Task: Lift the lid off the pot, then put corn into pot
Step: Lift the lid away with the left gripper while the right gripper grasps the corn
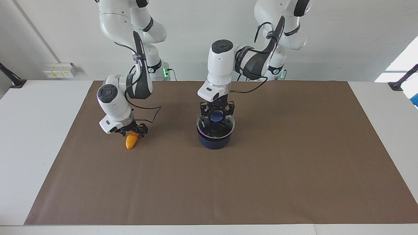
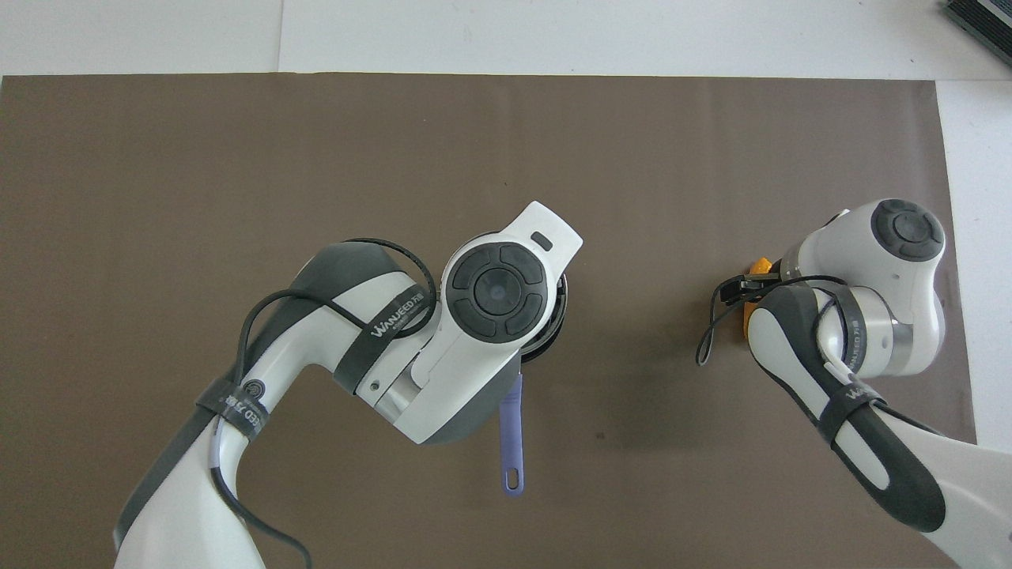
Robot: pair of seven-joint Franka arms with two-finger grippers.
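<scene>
Reaching down with my left gripper, I have its fingers set either side of the blue knob of the lid, though I cannot tell whether they press it. That lid is just above the pot mid-worktop, its long handle pointing toward me. My right gripper is low over the corn, fingers open around its upper end while the tapered tip touches the brown mat toward my right arm's end.
</scene>
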